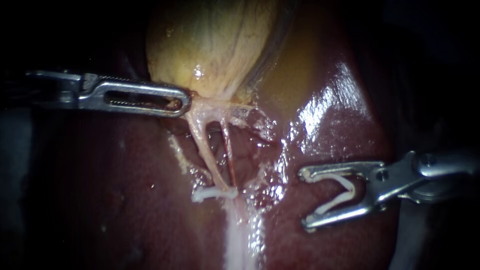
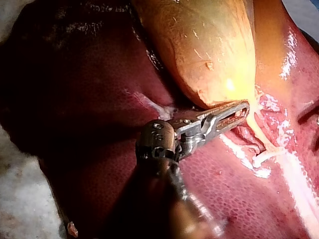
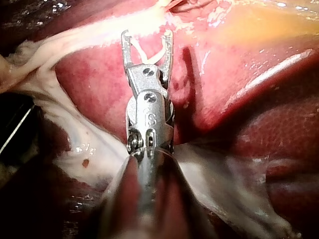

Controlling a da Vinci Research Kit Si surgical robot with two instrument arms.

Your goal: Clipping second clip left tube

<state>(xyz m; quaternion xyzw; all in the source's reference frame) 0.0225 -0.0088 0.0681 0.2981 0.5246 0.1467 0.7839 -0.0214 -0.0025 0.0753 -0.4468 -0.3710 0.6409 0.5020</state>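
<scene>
- The slotted metal jaws of the left instrument (image 1: 182, 104) (image 2: 244, 110) are pressed together on the pale stringy tissue at the gallbladder's neck (image 1: 202, 106). The pinch is seen at the very tip.
- The jaws of the right instrument (image 1: 304, 200) (image 3: 147, 35) are held wide apart, and a white V-shaped open clip (image 1: 338, 200) (image 3: 149, 57) is carried between them. One leg is seated against each jaw and the bend is turned toward the hinge.
- In the endoscope view the left tube (image 1: 202, 145) (image 2: 259, 130), a pale pinkish cord, is seen near the centre. It runs from the gripped neck tissue down toward 5 o'clock.
- A thin reddish tube (image 1: 228, 150) is seen just beside it on its 3 o'clock side. The two draw together at their lower ends.
- A white closed clip (image 1: 214, 193) (image 2: 264, 158) is set crosswise at the lower end of the left tube, at 6 o'clock from the left instrument's tip.
- The loaded right jaws are placed at 3 o'clock from that closed clip, well apart from both tubes, with their open mouth turned toward 9 o'clock.
- The yellowish bulging gallbladder (image 1: 215, 40) (image 2: 209, 45) is found at 12 o'clock of the tubes, just above the left instrument's jaws.
- The glossy dark red liver (image 1: 340, 125) (image 2: 99, 99) (image 3: 224, 89) is spread beneath everything. The right instrument is seen over its wet, shining surface.
- A whitish band of tissue (image 1: 235, 235) is seen running from the closed clip toward 6 o'clock.
- The left shaft is brought in from 9 o'clock and the right shaft from 3 o'clock.
</scene>
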